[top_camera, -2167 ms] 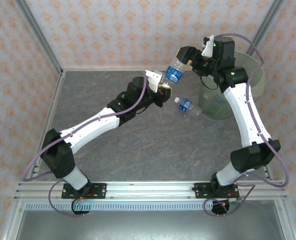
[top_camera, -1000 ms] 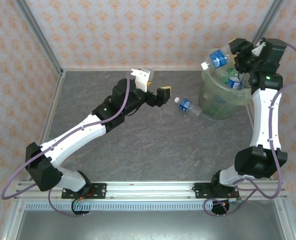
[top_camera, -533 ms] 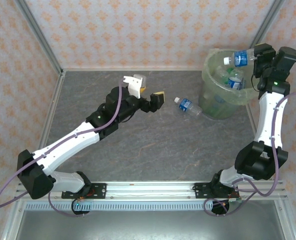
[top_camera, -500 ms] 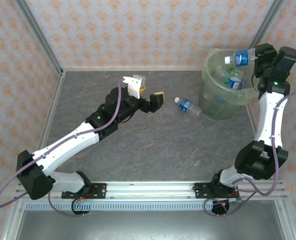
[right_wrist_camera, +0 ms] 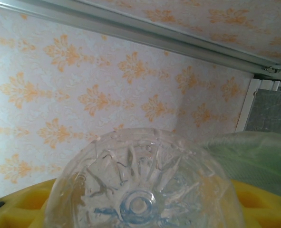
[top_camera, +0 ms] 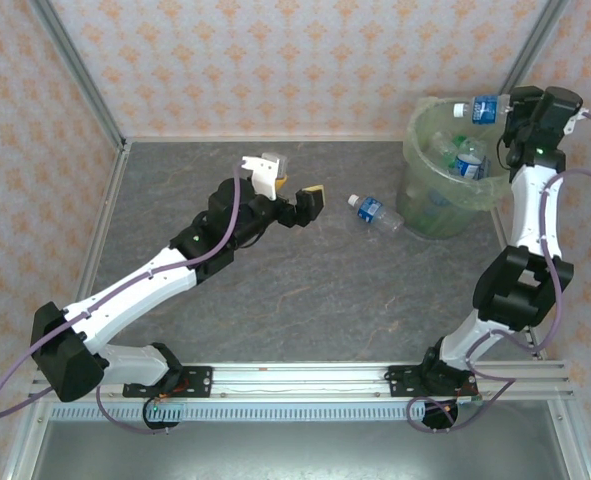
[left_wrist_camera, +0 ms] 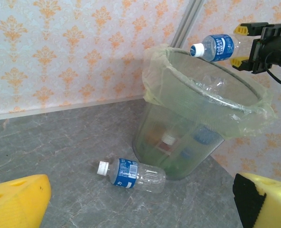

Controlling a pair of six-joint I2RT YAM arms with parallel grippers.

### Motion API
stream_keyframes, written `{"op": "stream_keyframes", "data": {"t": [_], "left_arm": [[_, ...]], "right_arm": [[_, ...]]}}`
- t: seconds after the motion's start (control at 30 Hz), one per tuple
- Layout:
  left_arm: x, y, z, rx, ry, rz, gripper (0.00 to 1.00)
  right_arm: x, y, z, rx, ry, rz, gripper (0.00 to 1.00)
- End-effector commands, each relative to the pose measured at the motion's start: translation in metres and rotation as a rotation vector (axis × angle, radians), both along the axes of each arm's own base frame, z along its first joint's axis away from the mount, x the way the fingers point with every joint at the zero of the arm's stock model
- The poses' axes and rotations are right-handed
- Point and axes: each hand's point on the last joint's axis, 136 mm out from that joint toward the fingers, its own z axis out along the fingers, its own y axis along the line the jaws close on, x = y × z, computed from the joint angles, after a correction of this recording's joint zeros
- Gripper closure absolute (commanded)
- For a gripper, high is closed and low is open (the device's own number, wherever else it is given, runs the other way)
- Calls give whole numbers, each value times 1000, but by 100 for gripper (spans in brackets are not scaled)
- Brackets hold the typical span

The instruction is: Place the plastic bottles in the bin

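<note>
Bare grey table (top_camera: 305,300) lies nearest, in front of the arms. Past it, at mid-depth, the left fingers (top_camera: 315,192) hang spread wide with nothing between them, pointing right toward the loose bottle (top_camera: 373,211). That bottle, clear with a blue label and white cap, lies on its side on the table just left of the bin (top_camera: 411,150), near its foot. Several bottles show through the bin's pale-green wall. Above its far rim the right fingers (left_wrist_camera: 244,30) grip the held bottle (left_wrist_camera: 216,47) by its base end, roughly level, cap pointing left over the opening. The drop looks like the step in hand: the right fingers should part once the bottle hangs well inside the rim. The loose bottle would then be left for the left fingers.
</note>
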Motion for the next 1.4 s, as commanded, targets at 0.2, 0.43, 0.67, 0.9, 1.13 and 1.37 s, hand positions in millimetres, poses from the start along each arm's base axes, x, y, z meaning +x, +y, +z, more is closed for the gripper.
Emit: {"op": "stream_keyframes", "data": {"t": [0.2,0.43,0.67,0.9,1.13,1.37], "left_arm": [[11,5,13,-21,-32,23,1],[14,7,12,-20,-27,24,1],[16,6,9,-21,-16,24,1],[18,4,4,-22,6,23,1],[15,7,-1,-25,28,30,1],[14,14,-3,-14,33,55,1]], "right_arm": [[19,20,7,-105,68,53,16],[12,15,27,-177,78,29,0],[7,20,48,-248,73,52,0],[26,46,53,-296,41,219,0],[67,95,41,-351,48,428,0],[88,120,15,-311,57,499,0]]}}
